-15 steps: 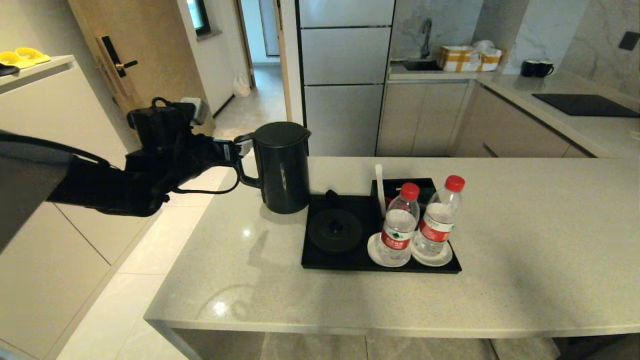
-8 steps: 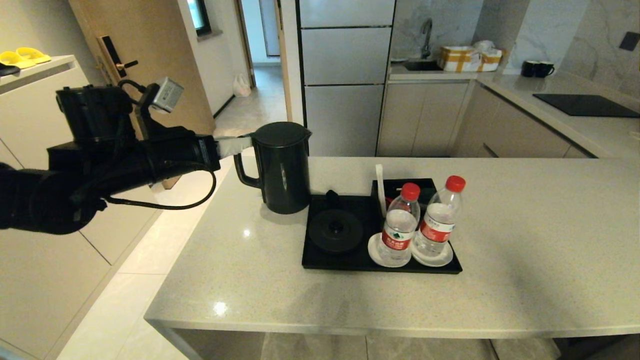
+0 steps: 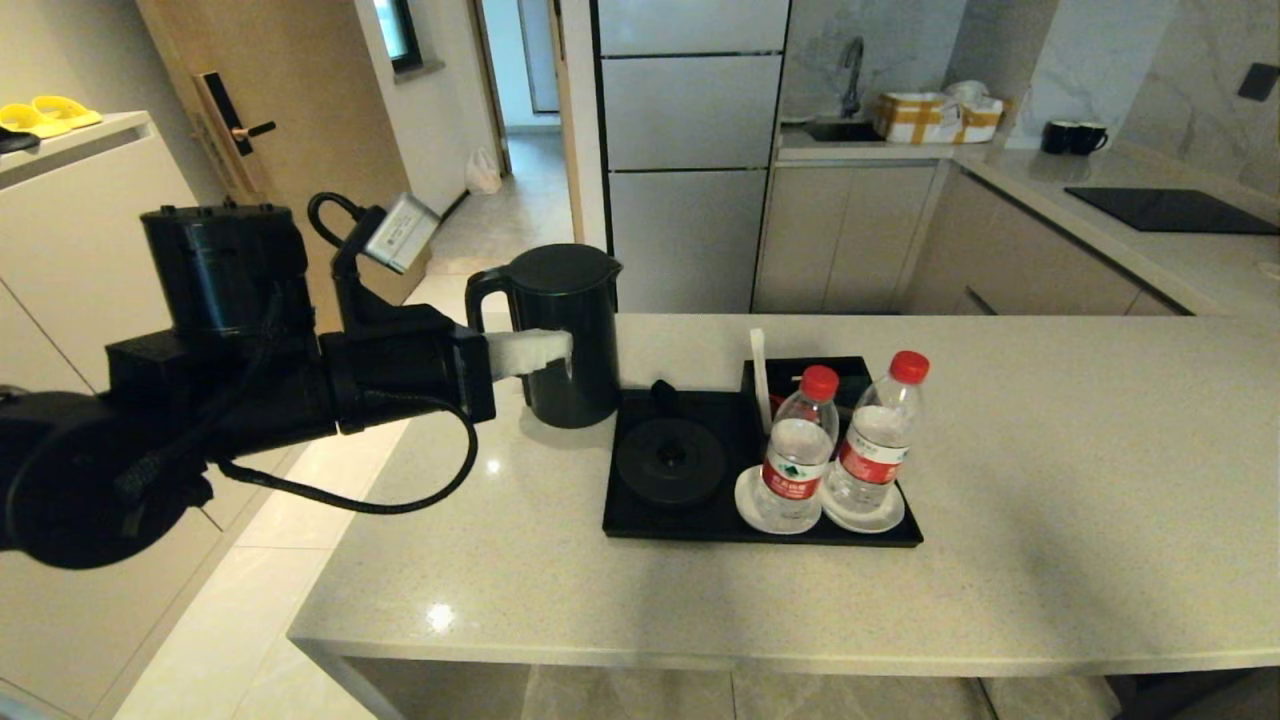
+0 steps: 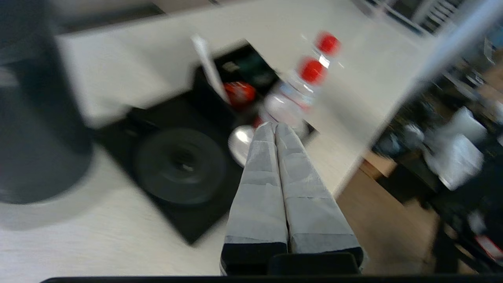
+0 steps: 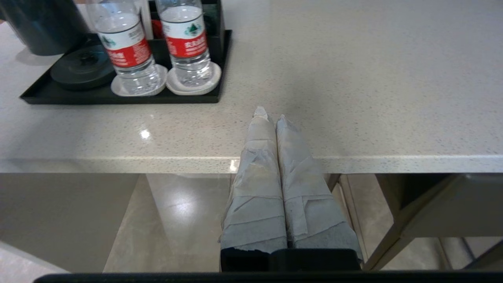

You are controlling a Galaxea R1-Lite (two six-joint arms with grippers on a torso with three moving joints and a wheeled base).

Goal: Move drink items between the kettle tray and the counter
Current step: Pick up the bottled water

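— Kettle [image 3: 565, 335] first: where is it, and how will it handle?

— It stands upright on the counter [image 3: 1050, 520], just left of the tray [image 3: 640, 525], off its round base [image 3: 670, 460]. My guess is a stiff, smooth-walled body, tall for its footprint, so it could tip if nudged high up. Weight depends on water inside, which I cannot see.

— Where would you take it?

— By the loop handle [image 3: 482, 300], which faces the left arm. The walls look too wide and slick for narrow jaws.

— And the bottles?

— Two bottles [image 3: 795, 455] stand on the white saucers [image 5: 135, 87] at the tray's front. I'd judge them light, thin-walled and a bit squashy; grip mid-body, around the label, not the cap.

— What is the left arm doing?

— It reaches in level from the left. The left gripper [image 3: 545, 350] shows in front of the kettle's lower body, below the handle's top; whether it touches, I cannot tell. Its jaws are pressed together on nothing, which the wrist view confirms: left fingers [image 4: 259, 173] meet along their length.

— So no hold on the handle?

— None visible. The jaws would need to part before taking it.

— Right arm?

— Parked low before the counter's front edge; right gripper [image 5: 271, 116] has its jaws closed, empty.
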